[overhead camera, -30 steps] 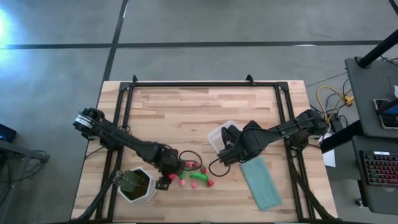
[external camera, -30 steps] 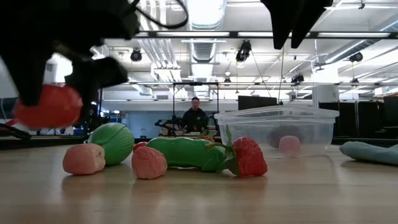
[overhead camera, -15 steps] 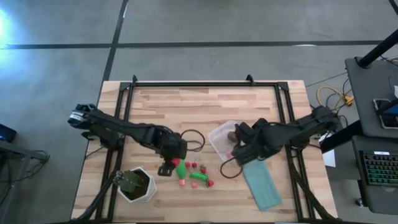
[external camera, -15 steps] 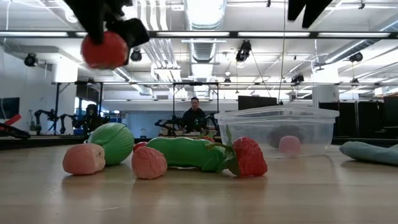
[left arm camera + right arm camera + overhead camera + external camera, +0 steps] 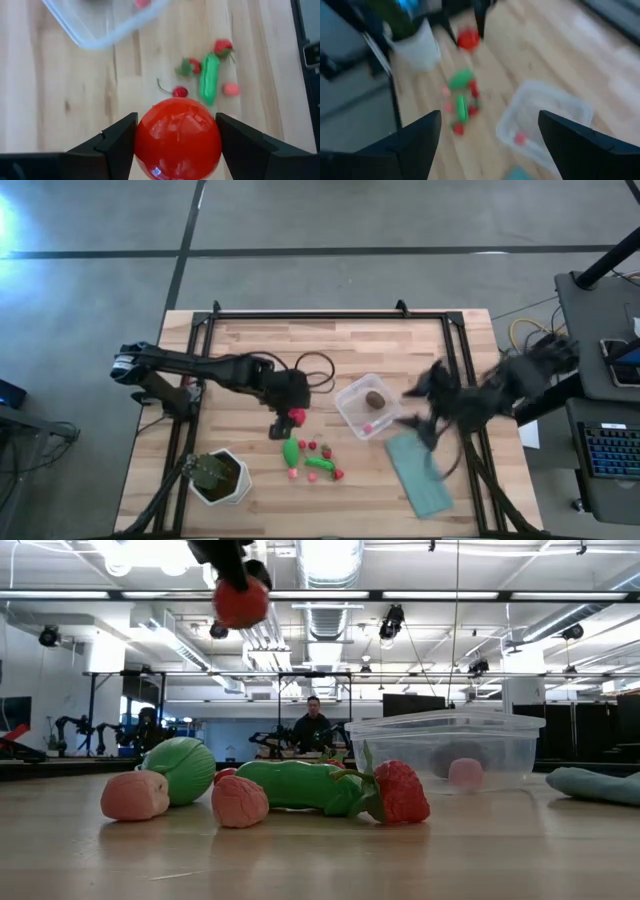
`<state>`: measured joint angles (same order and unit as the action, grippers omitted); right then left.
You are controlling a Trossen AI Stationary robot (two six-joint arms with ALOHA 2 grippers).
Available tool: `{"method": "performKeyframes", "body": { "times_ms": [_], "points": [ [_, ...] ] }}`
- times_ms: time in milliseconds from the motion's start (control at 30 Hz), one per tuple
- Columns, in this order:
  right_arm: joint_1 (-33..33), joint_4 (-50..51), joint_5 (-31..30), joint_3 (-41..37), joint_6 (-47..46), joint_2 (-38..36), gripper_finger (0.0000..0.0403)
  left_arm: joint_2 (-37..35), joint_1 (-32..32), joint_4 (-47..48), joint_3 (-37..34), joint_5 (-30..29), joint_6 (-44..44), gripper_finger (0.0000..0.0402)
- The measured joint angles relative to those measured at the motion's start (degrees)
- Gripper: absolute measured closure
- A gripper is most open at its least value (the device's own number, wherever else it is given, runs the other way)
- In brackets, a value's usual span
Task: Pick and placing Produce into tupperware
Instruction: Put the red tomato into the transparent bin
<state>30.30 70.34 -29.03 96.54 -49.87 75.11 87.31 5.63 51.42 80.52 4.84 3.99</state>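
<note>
High view: going left to right, the left gripper (image 5: 291, 416) is clamped on a round red tomato (image 5: 297, 416), now lifted clear of the produce pile (image 5: 312, 459) and carried toward the tupperware (image 5: 366, 406), which sits at its 3 o'clock.
What changed: a second ago that tomato was down by the pile near the plant pot (image 5: 222, 478); now it's up in the air and roughly halfway across.
Right side: the right gripper (image 5: 432, 412) has pulled back off the tupperware toward 3 o'clock, fingers spread apart and empty, over the teal cloth (image 5: 420, 473).
Meaning for the task: the tub is clear for a drop, I'd guess that comes next.
Tub contents: a brown oval (image 5: 374, 397) and a pink piece (image 5: 366, 427) already inside.
Low view extra: shows the tomato (image 5: 241, 602) high above the table, with the green pieces and strawberry (image 5: 399, 792) left on the wood.
Left wrist extra: the fingers (image 5: 117, 137) pinch both sides of the tomato (image 5: 177, 139).
</note>
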Motion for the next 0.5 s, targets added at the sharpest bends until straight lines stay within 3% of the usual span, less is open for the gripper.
{"method": "performKeyframes", "body": {
  "times_ms": [167,500],
  "points": [
    [-0.4,-4.2,-3.2,-4.1,5.1,-10.7,0.0077,1.0,-2.8,-8.4,1.3,0.4,-0.4,0.0171],
    [-0.2,-21.2,-1.8,-24.5,13.0,-29.8,0.0077,5.4,-6.0,-21.3,1.3,2.8,-0.3,0.0171]
  ]
}}
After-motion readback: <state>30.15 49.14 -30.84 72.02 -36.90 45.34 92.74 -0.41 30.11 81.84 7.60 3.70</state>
